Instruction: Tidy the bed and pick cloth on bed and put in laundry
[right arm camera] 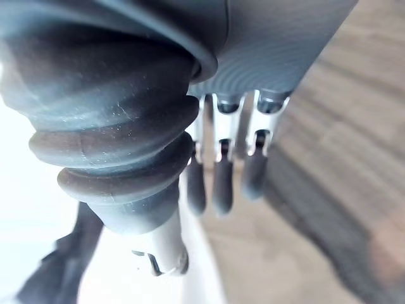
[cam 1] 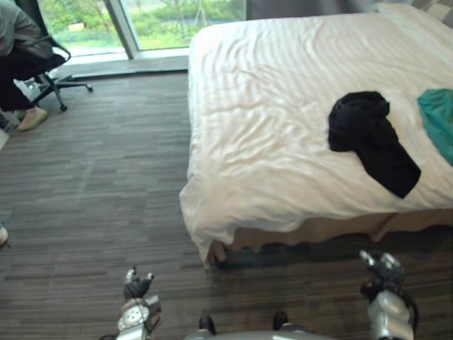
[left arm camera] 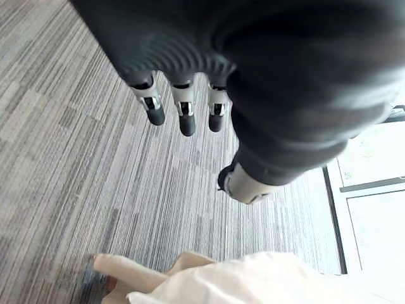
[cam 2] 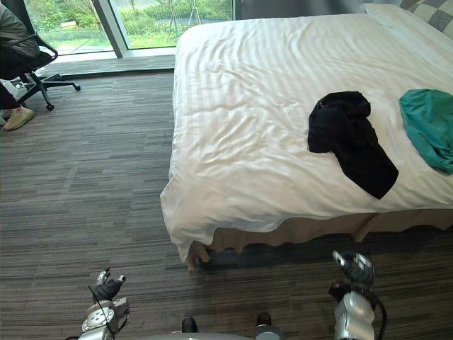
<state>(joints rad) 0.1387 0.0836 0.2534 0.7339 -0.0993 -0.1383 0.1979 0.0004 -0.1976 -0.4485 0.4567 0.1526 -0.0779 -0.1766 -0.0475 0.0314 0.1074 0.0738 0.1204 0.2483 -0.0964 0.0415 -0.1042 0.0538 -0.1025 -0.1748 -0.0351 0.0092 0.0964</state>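
1. Fingers (left arm camera: 186,119) of the left hand (cam 1: 137,287) hang straight and slightly apart above the floor (cam 1: 92,198), holding nothing. The right hand (cam 2: 353,269) has its fingers (right arm camera: 223,182) straight and empty as well. From the head, the hands sit low at 7 and 5 o'clock, apart from the bed.
2. The bed (cam 1: 283,163) fills 12 to 3 o'clock. Its white striped sheet is rumpled, and one corner droops over a beige skirt near 6 o'clock.
3. The floor, grey streaked carpet, spreads from 8 to 11 o'clock.
4. The black cloth (cam 1: 368,138) lies on the bed at 3 o'clock, close to the near edge. Its upper part is bunched, and a long flap trails toward 5 o'clock.
5. The teal cloth (cam 2: 428,127) lies on the bed beside the black one without touching it, and the frame edge cuts it off.
6. An office chair (cam 1: 53,67) stands at 10 o'clock, with a seated person (cam 1: 18,42) largely cut off.
7. In the right wrist view, a dark shape past the thumb is too blurred to identify.
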